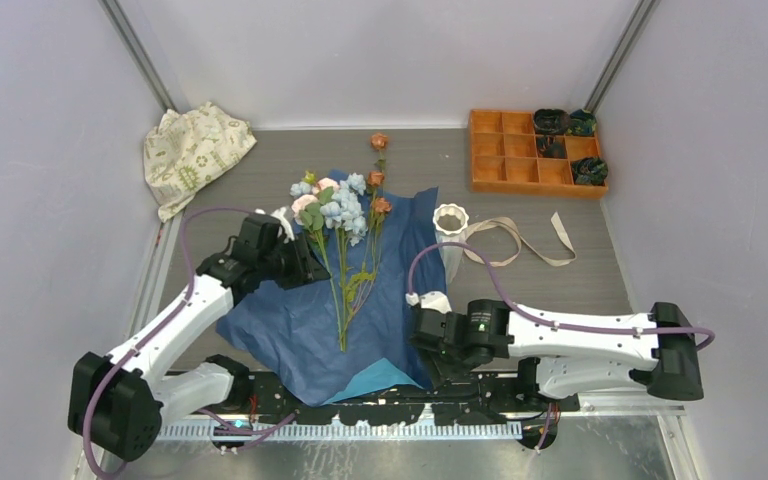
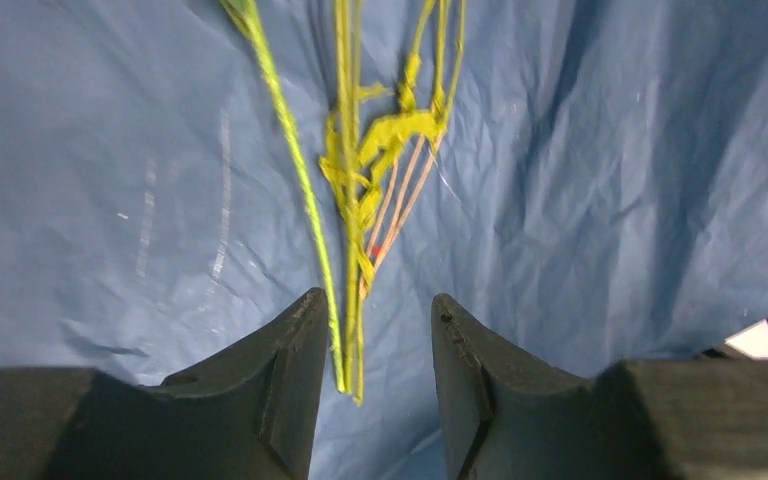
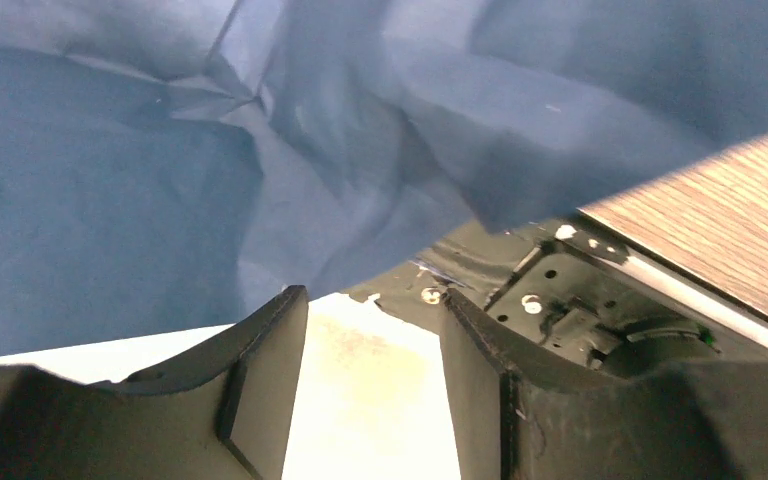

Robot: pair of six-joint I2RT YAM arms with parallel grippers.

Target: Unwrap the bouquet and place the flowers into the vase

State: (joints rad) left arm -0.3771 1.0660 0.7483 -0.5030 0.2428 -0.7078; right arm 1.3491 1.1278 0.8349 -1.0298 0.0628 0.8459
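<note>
Left wrist view showed the left gripper (image 2: 378, 300) unclenched and empty, stems of the flowers (image 2: 352, 230) ending between its fingertips on the blue paper (image 2: 610, 200); a sound grasp likely needed lowering squarely, gathering every stem.

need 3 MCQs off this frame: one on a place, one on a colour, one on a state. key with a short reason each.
1. Where does the vase stand?
A. in the orange tray
B. on the cream cloth
C. just right of the blue paper

2. What colour is the loose ribbon?
A. beige
B. red
C. black

3. How is the blue paper?
A. rolled in a tied cone
B. spread open under the flowers
C. stuffed into the vase

Key:
1 C, the vase stands upright at the paper's right edge.
2 A, the ribbon lies untied on the table beside the vase, plainly beige.
3 B, the stems and blooms lie on the opened sheet.
</note>
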